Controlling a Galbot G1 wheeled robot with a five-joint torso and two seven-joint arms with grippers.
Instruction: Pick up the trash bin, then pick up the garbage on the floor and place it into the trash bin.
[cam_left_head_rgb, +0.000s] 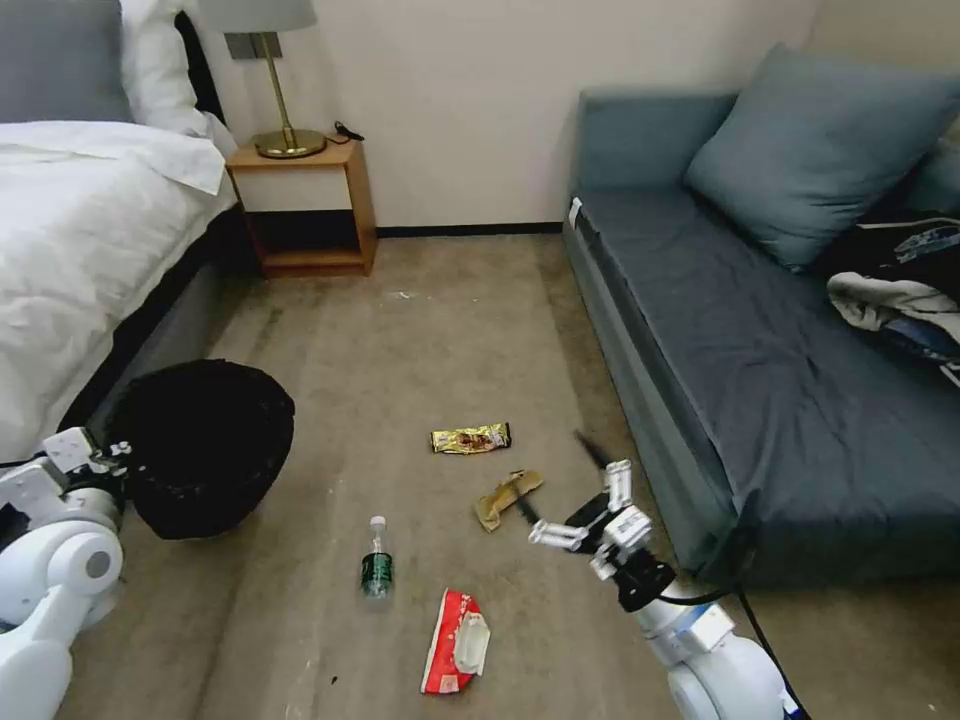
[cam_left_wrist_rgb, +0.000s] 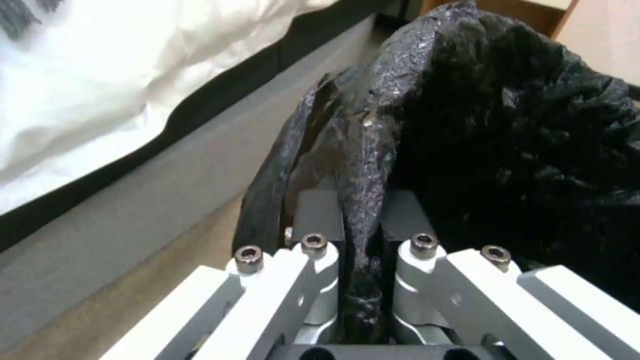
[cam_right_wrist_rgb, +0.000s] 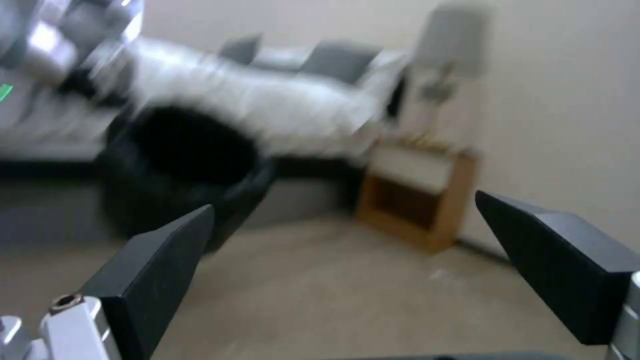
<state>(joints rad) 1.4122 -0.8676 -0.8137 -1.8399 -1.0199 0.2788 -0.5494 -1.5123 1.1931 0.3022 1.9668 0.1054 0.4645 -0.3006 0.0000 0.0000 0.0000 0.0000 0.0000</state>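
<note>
Gripping the trash bin (cam_left_head_rgb: 205, 445), left hand (cam_left_wrist_rgb: 360, 220); labels unreadable.

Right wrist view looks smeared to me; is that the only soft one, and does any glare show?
Right wrist view: the room behind is smeared, trash bin and lamp soft, while the open right gripper reads sharper. Left wrist view: crisp, with glossy highlights on the bin's black bag pinched by the left gripper. Head view: mostly sharp, no strong glare.
</note>
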